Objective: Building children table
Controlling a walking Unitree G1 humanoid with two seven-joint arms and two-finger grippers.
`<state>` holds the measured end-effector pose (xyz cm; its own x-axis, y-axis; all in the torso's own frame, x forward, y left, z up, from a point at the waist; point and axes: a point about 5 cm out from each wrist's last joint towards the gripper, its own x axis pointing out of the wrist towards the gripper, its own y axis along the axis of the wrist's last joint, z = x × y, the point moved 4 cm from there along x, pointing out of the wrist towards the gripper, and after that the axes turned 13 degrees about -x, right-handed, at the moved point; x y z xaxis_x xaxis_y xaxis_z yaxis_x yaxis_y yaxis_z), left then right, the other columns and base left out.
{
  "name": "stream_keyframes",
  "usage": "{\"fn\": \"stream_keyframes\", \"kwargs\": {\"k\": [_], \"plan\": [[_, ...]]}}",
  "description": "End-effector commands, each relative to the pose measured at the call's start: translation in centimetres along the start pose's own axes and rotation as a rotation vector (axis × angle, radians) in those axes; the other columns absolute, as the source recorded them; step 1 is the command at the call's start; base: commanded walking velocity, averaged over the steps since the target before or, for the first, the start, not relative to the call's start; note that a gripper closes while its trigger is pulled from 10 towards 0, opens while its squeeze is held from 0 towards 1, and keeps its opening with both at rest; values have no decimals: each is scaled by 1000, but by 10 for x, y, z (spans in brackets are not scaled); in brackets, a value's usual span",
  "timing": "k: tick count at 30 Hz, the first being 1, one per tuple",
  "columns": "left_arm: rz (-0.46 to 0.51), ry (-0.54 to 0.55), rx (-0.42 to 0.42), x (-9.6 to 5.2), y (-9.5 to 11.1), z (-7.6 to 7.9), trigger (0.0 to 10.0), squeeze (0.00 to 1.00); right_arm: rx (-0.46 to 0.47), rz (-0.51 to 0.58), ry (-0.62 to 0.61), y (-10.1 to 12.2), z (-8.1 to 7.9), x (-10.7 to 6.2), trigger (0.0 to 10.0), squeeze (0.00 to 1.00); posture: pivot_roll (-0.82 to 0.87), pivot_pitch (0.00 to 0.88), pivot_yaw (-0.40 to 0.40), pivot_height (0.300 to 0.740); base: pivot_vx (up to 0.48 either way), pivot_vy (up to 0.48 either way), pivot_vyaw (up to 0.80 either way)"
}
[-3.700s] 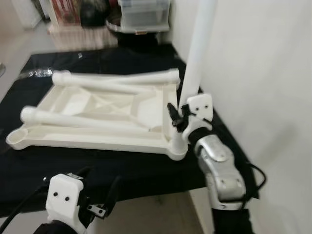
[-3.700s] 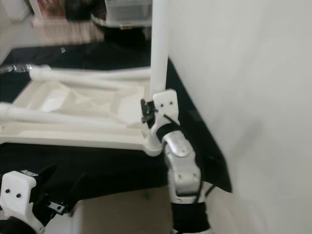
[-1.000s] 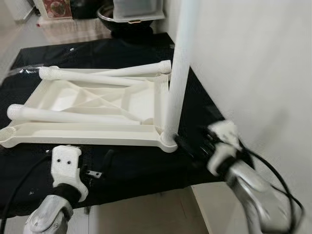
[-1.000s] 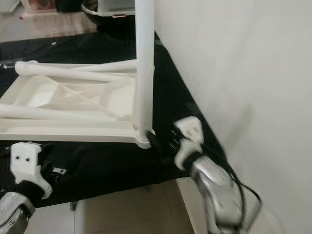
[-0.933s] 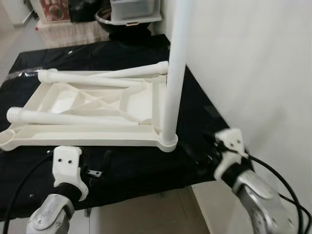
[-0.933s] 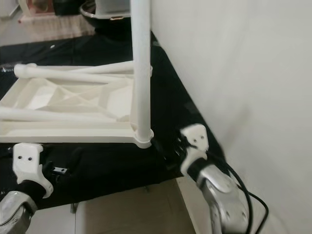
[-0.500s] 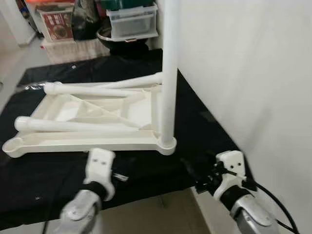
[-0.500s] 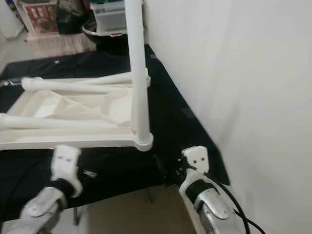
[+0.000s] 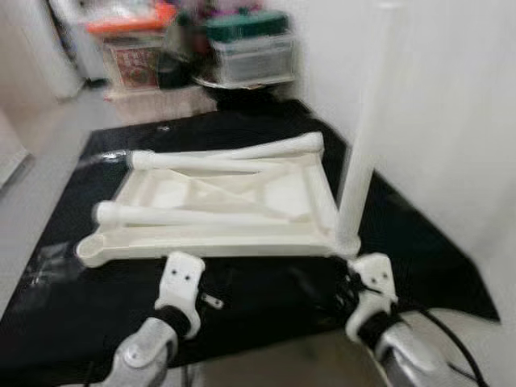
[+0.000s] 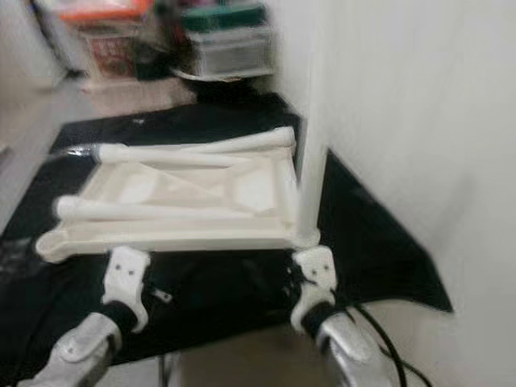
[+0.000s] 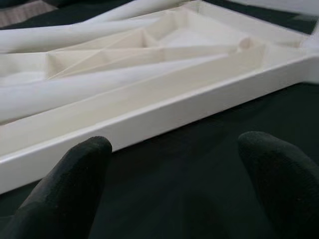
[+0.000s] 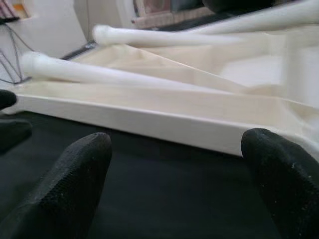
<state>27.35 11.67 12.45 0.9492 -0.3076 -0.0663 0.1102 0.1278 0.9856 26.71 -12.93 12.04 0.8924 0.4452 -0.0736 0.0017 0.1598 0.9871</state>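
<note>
- The right pincer [image 9: 348, 292] has let go of the upright leg [image 9: 364, 145]; it was clamped near the foot of that leg a few seconds back and now hangs low, just in front of the tabletop's near edge, fingers spread wide and empty
- The left pincer [image 9: 211, 300] has come forward to the same near edge, also wide open with nothing in it; its wrist view looks between two black fingertips [image 11: 75, 179] at the white rim
- The leg stands on its own in the near right corner socket, so that leg looks seated and the job can move to the next one
- The upside-down tabletop [image 9: 234, 211] lies flat on a black sheet [image 9: 72, 314] spread over a table, next to the white wall [image 9: 459, 105]
- Count: one tabletop; three legs that I can make out, one upright and two loose ones [image 9: 181, 216] lying across the underside; a fourth cannot be told apart in the blur
- One empty corner socket [image 9: 90, 251] shows at the near left
- Storage boxes [image 9: 246, 48] sit well behind the sheet
</note>
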Motion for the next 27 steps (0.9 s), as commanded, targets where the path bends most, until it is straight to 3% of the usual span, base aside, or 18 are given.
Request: {"fn": "stream_keyframes", "kwargs": {"k": [1, 17, 27], "plan": [[-18, 13, 22, -1, -4, -7, 10000, 0, 1, 20, 25, 2, -6, 4, 10000, 0, -11, 54, 14, 740, 0, 469, 0], [5, -26, 33, 4, -2, -2, 10000, 0, -67, 34, 57, 6, -7, 14, 10000, 0, -6, 49, 2, 740, 0, 463, 0], [-1, -126, 24, 1, -1, 9, 10000, 0, -90, 43, 54, 9, -5, 20, 10000, 0, -9, 50, -2, 740, 0, 0, 0]]}}
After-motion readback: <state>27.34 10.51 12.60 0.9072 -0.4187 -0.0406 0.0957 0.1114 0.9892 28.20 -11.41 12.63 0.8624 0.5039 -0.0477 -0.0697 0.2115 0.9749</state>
